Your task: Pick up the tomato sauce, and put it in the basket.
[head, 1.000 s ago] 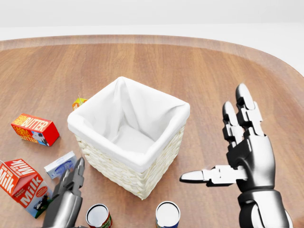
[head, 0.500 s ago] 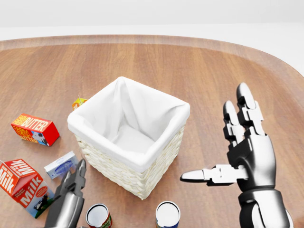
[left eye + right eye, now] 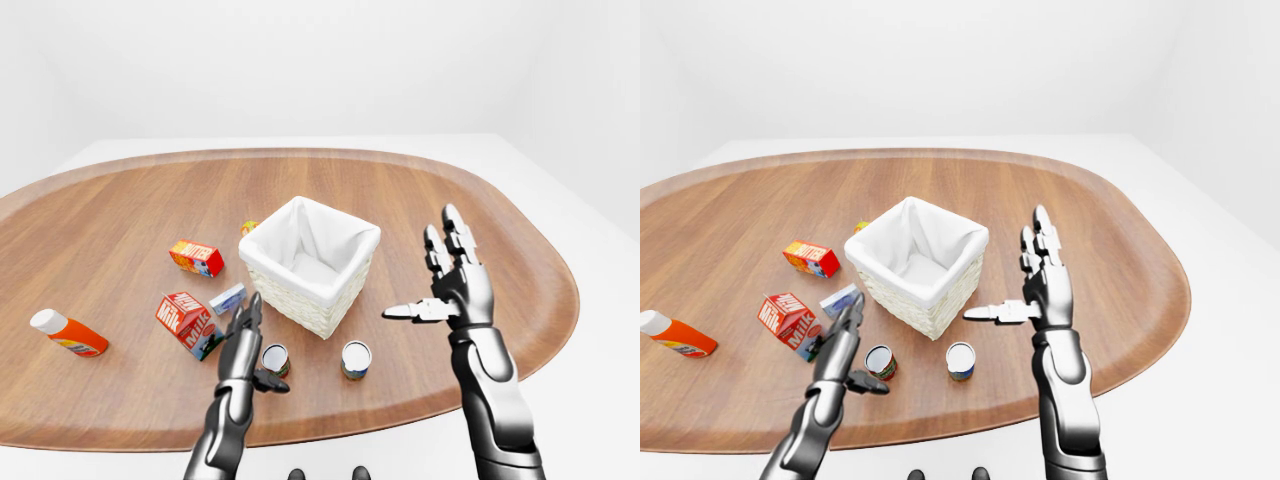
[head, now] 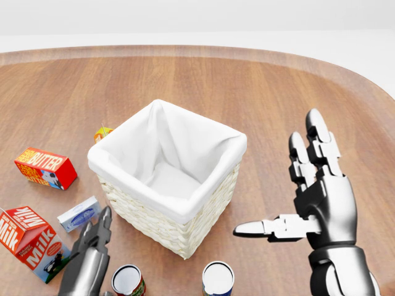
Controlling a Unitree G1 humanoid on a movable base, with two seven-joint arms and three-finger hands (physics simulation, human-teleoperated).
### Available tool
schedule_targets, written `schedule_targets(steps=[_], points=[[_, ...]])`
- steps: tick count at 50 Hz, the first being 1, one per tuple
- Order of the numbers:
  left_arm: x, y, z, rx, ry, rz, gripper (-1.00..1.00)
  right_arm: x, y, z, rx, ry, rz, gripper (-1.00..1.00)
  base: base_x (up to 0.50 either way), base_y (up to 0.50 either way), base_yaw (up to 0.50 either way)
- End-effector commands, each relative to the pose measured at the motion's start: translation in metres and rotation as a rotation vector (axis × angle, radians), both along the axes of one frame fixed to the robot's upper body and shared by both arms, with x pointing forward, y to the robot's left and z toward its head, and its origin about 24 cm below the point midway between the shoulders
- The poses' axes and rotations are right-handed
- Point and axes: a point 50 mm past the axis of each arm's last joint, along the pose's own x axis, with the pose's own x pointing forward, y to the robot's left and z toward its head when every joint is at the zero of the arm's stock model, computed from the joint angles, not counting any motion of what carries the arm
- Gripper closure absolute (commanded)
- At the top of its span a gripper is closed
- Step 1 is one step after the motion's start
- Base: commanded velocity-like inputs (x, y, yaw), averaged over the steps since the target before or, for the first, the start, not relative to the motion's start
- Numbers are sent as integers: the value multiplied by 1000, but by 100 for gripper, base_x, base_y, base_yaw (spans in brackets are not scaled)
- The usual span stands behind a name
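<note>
Left to right in the left-eye view: tomato sauce (image 3: 274, 359) was a small red-labelled can with a pale lid, upright on the counter (image 3: 120, 210). Left hand (image 3: 248, 345) sat just beside it, fingers spread, not gripping. Basket (image 3: 310, 263) above it. Right hand (image 3: 447, 281) open, raised, right of basket.

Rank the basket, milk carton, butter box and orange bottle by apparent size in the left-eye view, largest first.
1. basket
2. milk carton
3. orange bottle
4. butter box; it lies farther up the table.
</note>
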Motion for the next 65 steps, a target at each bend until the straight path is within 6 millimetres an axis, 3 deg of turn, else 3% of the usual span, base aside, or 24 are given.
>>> schedule_targets(steps=[1, 65], points=[[2, 1, -3, 6, 8, 7, -100, -1, 0, 1, 0, -3, -1, -100, 0, 0, 0], [12, -3, -16, 38, 37, 20, -100, 1, 1, -4, -2, 19, 3, -100, 0, 0, 0]])
